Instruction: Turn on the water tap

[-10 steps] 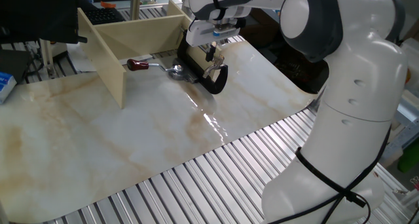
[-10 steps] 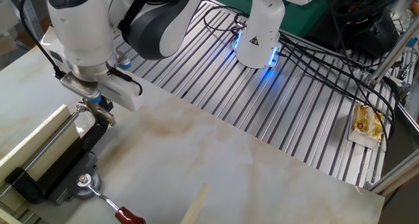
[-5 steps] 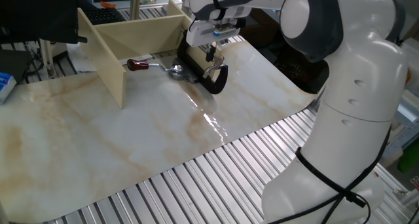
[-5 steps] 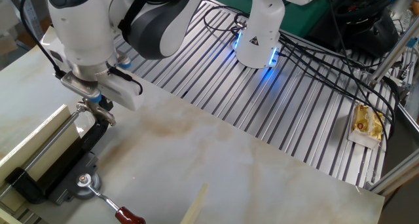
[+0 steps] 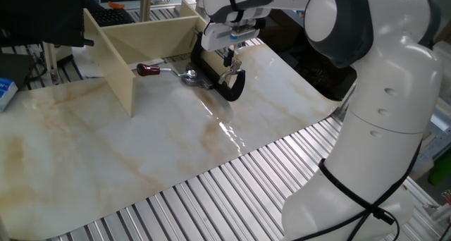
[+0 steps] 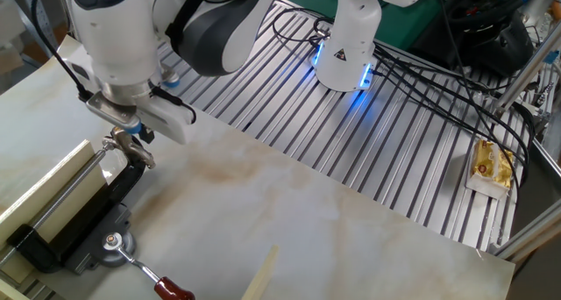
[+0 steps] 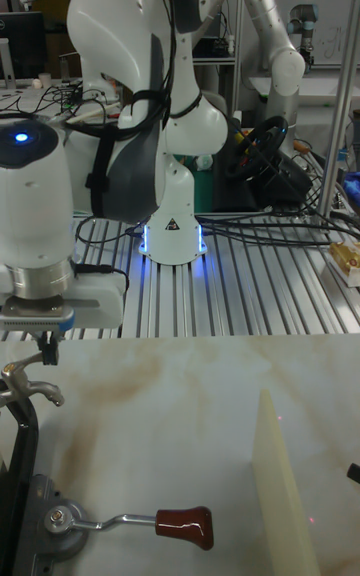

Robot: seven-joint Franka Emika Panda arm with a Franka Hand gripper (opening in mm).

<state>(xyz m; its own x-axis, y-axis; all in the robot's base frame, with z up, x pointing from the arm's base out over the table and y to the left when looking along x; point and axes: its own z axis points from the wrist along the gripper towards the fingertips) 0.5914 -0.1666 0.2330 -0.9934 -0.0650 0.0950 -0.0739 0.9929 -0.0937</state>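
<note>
Hand (image 5: 227,56) points down over the black end of the water tap, a small black curved fixture with chrome parts (image 5: 215,75); fingers (image 6: 131,140) dark and small, hard to resolve. They are closed; cannot tell whether they touch the chrome spout below them. In the tall fixed view the hand (image 7: 45,339) sits just above the curved chrome spout.

Tap lies on the marbled white table (image 5: 141,156), near its far side. Thin chrome rod runs out from the chrome base to a dark red knob (image 5: 146,70), lying low over the table. Knob rests just beside the beige flat partition panels (image 5: 116,65). Same knob in the tall fixed view (image 7: 185,525), near a beige panel edge.
</note>
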